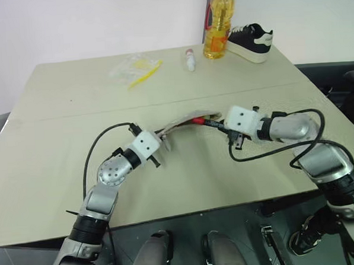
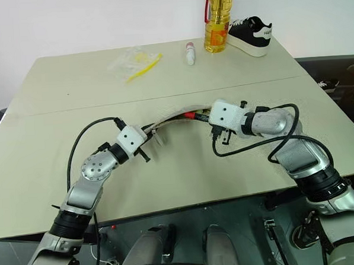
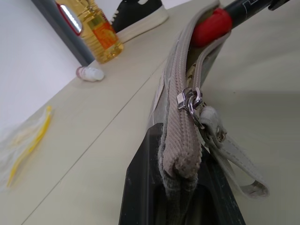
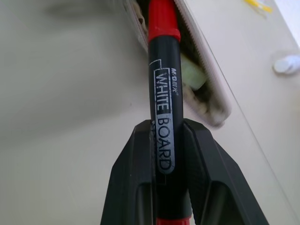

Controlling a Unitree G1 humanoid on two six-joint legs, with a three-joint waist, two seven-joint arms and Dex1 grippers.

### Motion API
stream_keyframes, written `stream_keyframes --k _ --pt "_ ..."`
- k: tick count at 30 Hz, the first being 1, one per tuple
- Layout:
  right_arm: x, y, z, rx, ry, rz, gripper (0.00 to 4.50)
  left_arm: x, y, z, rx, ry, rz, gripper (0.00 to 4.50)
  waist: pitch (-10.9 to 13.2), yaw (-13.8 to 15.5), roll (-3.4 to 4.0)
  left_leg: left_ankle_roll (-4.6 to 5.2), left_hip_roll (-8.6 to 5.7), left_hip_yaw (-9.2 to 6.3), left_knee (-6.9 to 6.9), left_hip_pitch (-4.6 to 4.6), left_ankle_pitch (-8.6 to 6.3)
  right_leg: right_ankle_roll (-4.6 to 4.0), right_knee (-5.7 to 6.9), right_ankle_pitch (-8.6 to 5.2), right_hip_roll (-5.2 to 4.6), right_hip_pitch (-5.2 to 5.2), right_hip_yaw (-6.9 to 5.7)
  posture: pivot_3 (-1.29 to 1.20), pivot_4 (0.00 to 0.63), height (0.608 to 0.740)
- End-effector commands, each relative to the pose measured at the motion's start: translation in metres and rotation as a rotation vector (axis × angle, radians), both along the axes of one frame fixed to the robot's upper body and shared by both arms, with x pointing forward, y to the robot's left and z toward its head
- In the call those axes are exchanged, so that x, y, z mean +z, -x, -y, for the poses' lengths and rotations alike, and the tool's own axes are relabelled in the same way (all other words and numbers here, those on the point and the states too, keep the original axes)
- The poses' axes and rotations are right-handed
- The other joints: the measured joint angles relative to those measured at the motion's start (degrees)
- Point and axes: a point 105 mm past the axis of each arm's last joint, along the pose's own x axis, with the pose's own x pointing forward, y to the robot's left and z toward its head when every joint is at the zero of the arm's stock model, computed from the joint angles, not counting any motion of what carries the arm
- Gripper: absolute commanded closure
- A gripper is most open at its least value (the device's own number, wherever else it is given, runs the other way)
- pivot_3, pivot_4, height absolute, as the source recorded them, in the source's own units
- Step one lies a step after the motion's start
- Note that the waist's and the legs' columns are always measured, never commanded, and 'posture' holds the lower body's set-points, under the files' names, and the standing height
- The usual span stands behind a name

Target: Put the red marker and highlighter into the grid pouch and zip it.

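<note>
Entering grid pouch [image 3: 180,136], pinched at one end by left gripper [image 3: 180,197]: red marker [image 4: 161,108], clamped in right gripper [image 4: 171,187]. Yellowish highlighter seemingly inside. Zipper undone; zipping outstanding.

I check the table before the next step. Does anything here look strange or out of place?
Yes. A black and white sneaker stands on the table beside an oil bottle, which is odd next to stationery. A crumpled clear wrapper lies at the far side. Nothing looks spilled or damaged.
</note>
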Motion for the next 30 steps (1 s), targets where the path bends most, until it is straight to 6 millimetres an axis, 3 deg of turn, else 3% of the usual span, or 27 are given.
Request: stream_keyframes --k 1,7,10,15,17,22,24,26,28,30 --pt "0.01 0.007 -0.016 0.148 0.174 0.119 4.19 0.018 0.01 0.012 -0.094 -0.025 0.078 4.5 0.0 0.0 0.0 0.0 0.0 0.0 -0.01 0.0 0.0 0.0 0.0 0.0 0.0 0.0 0.0 0.0 0.15 0.74" --pt "0.02 0.013 -0.046 0.259 0.197 0.166 4.19 0.019 0.022 0.028 -0.199 -0.063 0.077 4.5 0.0 -0.1 0.0 0.0 0.01 0.0 -0.02 0.0 0.0 0.0 0.0 0.0 0.0 -0.02 0.0 0.0 0.15 0.74" --pt "0.019 0.014 -0.052 0.274 0.194 0.163 4.19 0.019 0.024 0.03 -0.211 -0.061 0.068 4.5 0.0 0.1 0.0 0.0 0.01 -0.01 0.0 0.0 0.0 -0.07 0.0 -0.04 0.0 0.0 0.0 0.0 0.15 0.74" --pt "0.028 0.013 -0.048 0.251 0.145 0.153 1.74 0.019 0.02 0.025 -0.165 -0.031 0.049 4.5 0.0 0.0 0.0 0.01 -0.01 -0.02 0.02 0.0 0.0 -0.08 0.0 -0.04 0.0 0.02 0.0 0.0 0.15 0.74" --pt "0.047 0.014 -0.045 0.228 0.028 0.138 0.84 0.022 0.012 0.019 -0.104 0.052 0.009 4.5 0.0 0.0 0.01 0.02 -0.01 -0.02 0.02 0.0 0.01 -0.06 0.0 -0.03 0.01 0.0 0.0 0.0 0.15 0.74" --pt "0.101 0.031 -0.042 0.244 -0.394 0.001 0.84 0.029 -0.001 0.014 -0.032 0.3 -0.14 4.5 0.0 0.0 -0.01 0.04 0.0 -0.06 0.04 0.0 0.01 0.03 0.01 0.01 0.02 0.02 0.0 0.0 0.15 0.74" --pt "0.11 0.044 -0.043 0.285 -0.518 -0.098 0.84 0.031 -0.006 0.014 -0.015 0.387 -0.21 4.5 0.0 0.0 -0.02 0.05 0.01 -0.08 0.04 0.0 0.0 0.04 0.02 0.02 0.03 0.02 -0.02 0.0 0.15 0.74" --pt "0.096 0.059 -0.044 0.31 -0.537 -0.217 0.84 0.034 -0.013 0.017 -0.008 0.479 -0.285 4.5 0.0 0.2 -0.04 0.07 0.01 -0.12 0.05 0.0 -0.01 0.05 0.01 0.02 0.03 0.06 -0.06 0.0 0.15 0.74" --pt "0.062 0.049 -0.045 0.189 -0.524 -0.282 0.84 0.041 -0.017 0.025 -0.034 0.567 -0.362 4.5 0.0 0.2 -0.14 0.12 0.01 -0.19 0.11 -0.01 -0.05 0.09 -0.03 -0.01 0.02 0.15 -0.15 0.0 0.15 0.74" --pt "0.042 0.038 -0.049 0.099 -0.527 -0.283 0.84 0.046 -0.018 0.03 -0.058 0.59 -0.391 4.5 0.0 -0.1 -0.13 0.13 -0.02 -0.15 0.15 -0.02 -0.06 0.07 -0.03 -0.02 -0.03 0.15 -0.14 0.0 0.15 0.74"
